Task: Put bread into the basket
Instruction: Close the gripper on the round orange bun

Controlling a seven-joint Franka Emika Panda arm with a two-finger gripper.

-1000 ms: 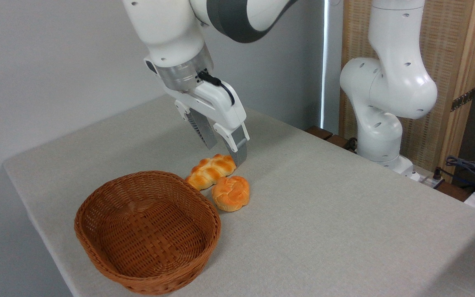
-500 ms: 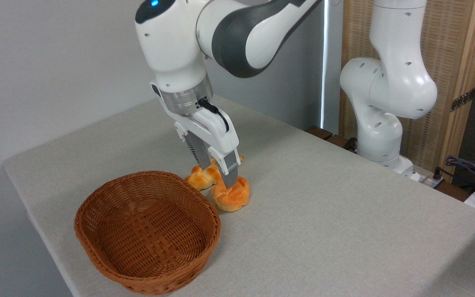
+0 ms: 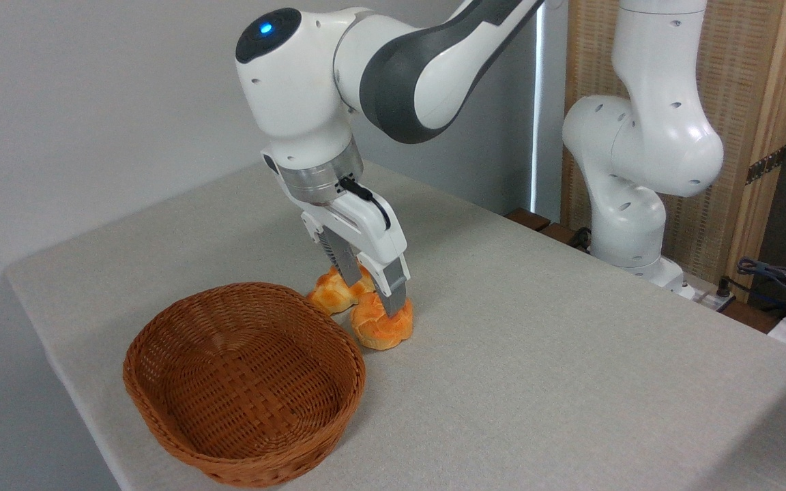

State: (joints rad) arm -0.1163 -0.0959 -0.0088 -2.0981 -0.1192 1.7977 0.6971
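Observation:
The bread (image 3: 385, 330), a small round golden-orange bun, lies on the grey table (image 3: 536, 354) just right of the basket (image 3: 161, 416), a reddish-brown oval wicker one that holds nothing. My gripper (image 3: 374, 289) has come down over the bun, tilted, with its fingers apart. The front finger (image 3: 397, 297) is against the bun's upper right. The rear finger sits between the bun and the loaf behind it. The jaws stand open around the bun, and its top is partly hidden by them.
A longer braided golden loaf (image 3: 329, 293) lies right behind the bun, touching it, close to the basket's far rim. The arm's white base column (image 3: 638, 170) stands past the table's right edge, with cables (image 3: 778, 276) beside it. The table's left edge runs close to the basket.
The gripper has dropped from above the braided loaf down and slightly forward onto the round bun, staying open. Bun, loaf and basket have not moved.

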